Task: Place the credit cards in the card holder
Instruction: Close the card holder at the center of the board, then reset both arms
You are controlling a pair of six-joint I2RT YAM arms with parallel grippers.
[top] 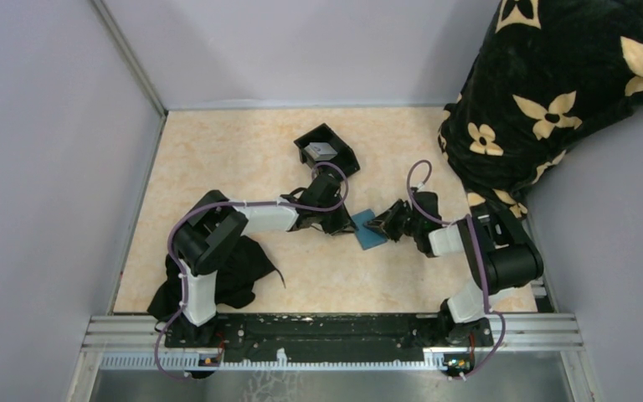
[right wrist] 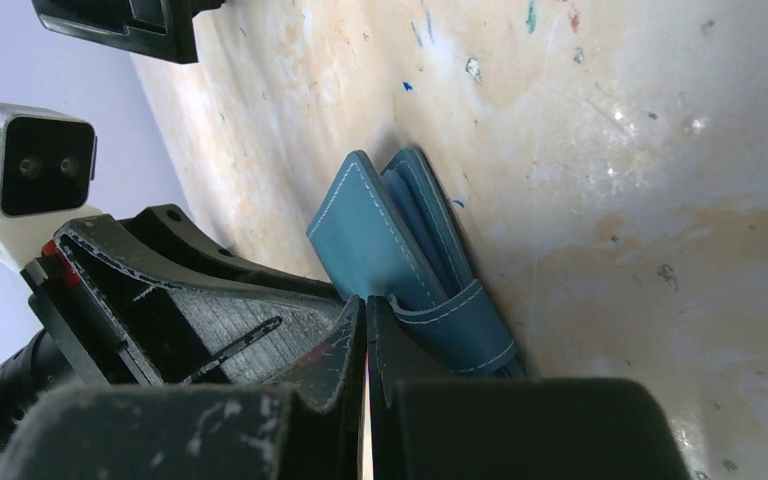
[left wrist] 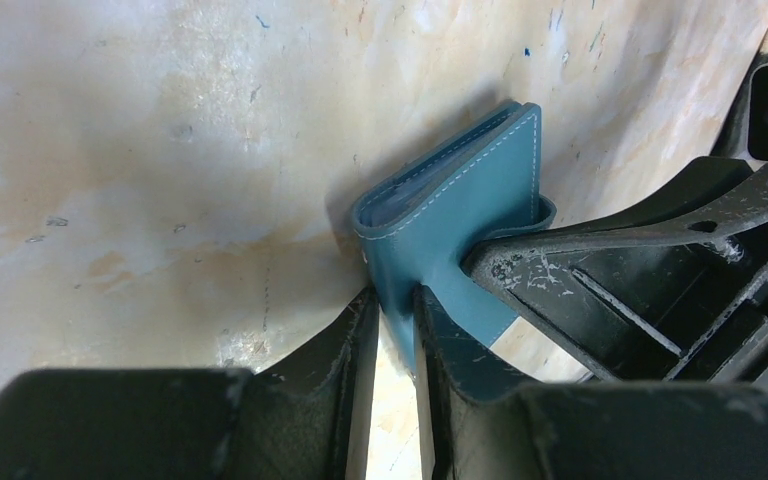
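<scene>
Teal-blue stitched leather card holder (left wrist: 460,190) lies flat on the mottled beige tabletop (left wrist: 140,150). One cover is nipped between the narrow jaws of the left gripper (left wrist: 397,325). The right gripper (right wrist: 365,330), jaws pressed together, touches it from the opposite side.

Lighting even, diffuse. Soft shadow on counter (left wrist: 160,150) just beyond fingers (left wrist: 345,350); finger bases blurred, close to lens.
</scene>
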